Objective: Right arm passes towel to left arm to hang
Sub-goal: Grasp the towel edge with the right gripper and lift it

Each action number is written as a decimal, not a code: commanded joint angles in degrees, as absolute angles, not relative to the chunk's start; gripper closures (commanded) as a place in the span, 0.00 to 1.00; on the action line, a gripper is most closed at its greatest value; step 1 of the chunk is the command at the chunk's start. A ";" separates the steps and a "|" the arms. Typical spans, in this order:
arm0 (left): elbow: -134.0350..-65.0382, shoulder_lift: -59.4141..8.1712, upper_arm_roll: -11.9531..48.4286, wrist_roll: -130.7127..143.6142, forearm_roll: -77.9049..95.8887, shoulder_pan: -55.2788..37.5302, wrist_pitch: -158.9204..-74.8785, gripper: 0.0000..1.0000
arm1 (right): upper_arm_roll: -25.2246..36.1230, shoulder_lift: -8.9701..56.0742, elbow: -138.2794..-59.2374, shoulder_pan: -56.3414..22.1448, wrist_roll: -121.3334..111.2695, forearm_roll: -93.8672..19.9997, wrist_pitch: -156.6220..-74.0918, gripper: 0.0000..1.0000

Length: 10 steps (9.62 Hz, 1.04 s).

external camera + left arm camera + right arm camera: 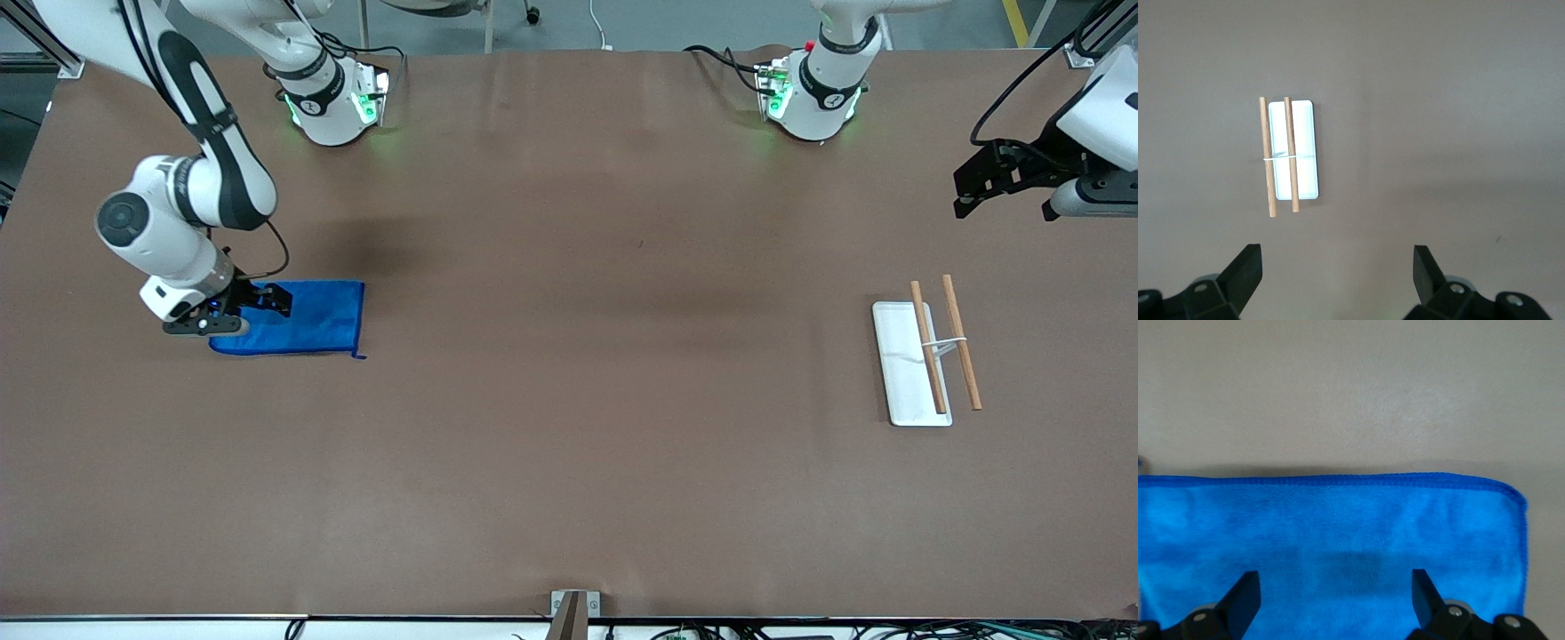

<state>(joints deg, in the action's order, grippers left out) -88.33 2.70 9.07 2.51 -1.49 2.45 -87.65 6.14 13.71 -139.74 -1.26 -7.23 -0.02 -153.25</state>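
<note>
I lower the right gripper (267, 300), jaws apart, onto the towel (311, 322) edge; left gripper (969, 191) waits, jaws apart

White tray (900, 373) w/ wooden rods (960, 341)

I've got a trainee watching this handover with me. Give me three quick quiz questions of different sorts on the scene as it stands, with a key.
1. True or false: the right gripper has lifted the towel off the table.
2. Which gripper's fingers are open? A) left only B) right only C) both
3. Fill in: the left gripper hangs over bare table near the white-based ____ with two wooden rods.

Key: 1 false, it lies flat under the open fingers; 2 C; 3 rack.
</note>
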 commanded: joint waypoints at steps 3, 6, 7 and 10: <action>-88.68 1.23 9.32 3.16 -1.93 2.37 -87.01 0.00 | 6.15 15.99 -142.73 -1.06 -8.26 0.53 -158.70 0.01; -88.59 1.23 9.32 3.16 -2.02 2.37 -87.01 0.00 | 6.15 17.31 -142.73 -0.44 -8.26 0.53 -160.05 0.16; -88.59 1.14 9.32 3.08 -1.85 2.55 -87.01 0.00 | 6.07 17.92 -142.73 -0.44 -8.26 0.53 -160.14 0.23; -88.59 1.14 9.32 3.16 -2.11 2.37 -87.01 0.00 | 5.80 17.76 -142.65 -0.26 -7.56 0.27 -158.74 0.97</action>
<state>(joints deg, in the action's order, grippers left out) -88.33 2.42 9.07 2.55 -1.49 2.45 -87.65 6.32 17.75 -141.86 -1.05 -7.73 -0.02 -159.02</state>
